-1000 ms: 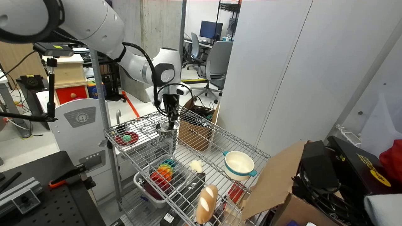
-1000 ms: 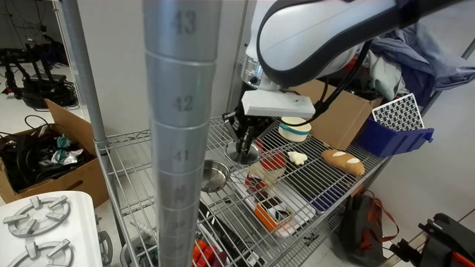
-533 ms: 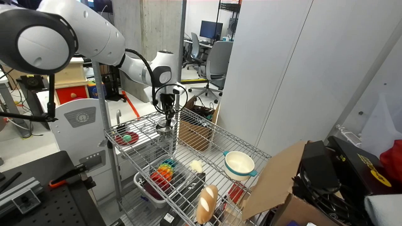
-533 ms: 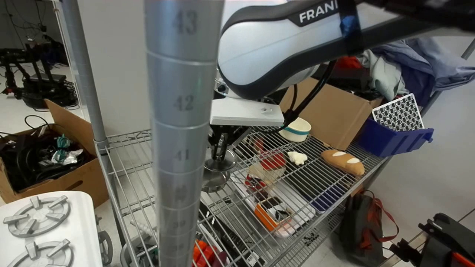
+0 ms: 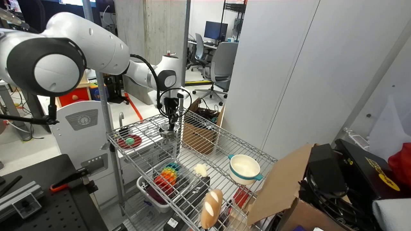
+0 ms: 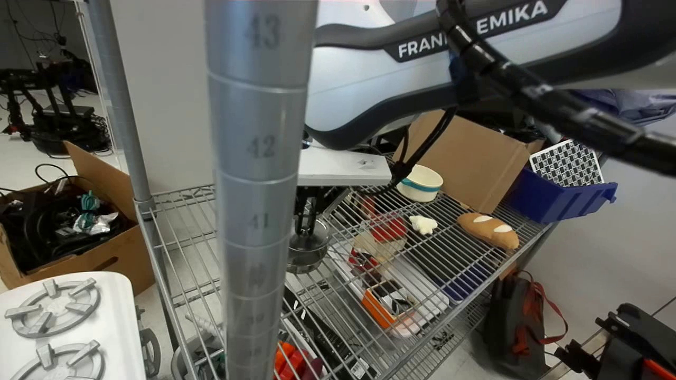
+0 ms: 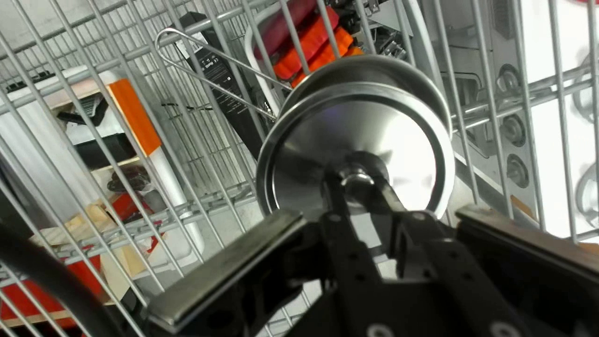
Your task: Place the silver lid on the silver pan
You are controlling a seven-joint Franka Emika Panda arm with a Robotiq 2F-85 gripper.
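Note:
My gripper (image 7: 358, 180) is shut on the knob of the silver lid (image 7: 318, 126) and holds it level, right above the silver pan (image 7: 374, 68). In the wrist view the lid covers most of the pan, whose far rim shows past the lid's edge. The pan has a long wire handle (image 7: 210, 51). In an exterior view the gripper (image 6: 304, 228) and lid (image 6: 321, 233) are over the pan (image 6: 306, 261), partly hidden by a post. In an exterior view the lid (image 5: 166, 126) is just above the pan (image 5: 167, 132). I cannot tell whether they touch.
The pan stands on a wire shelf (image 5: 221, 141). A cream pot with teal handles (image 5: 244, 168), a bread loaf (image 5: 212, 208) and a white cauliflower piece (image 5: 201, 170) lie farther along it. A measuring post (image 6: 261, 158) rises at the shelf's edge. A cardboard box (image 5: 279, 183) stands beside the shelf.
My gripper has carried the lid from beside the pan to above it and then slightly lower. The pan and the other objects have not moved.

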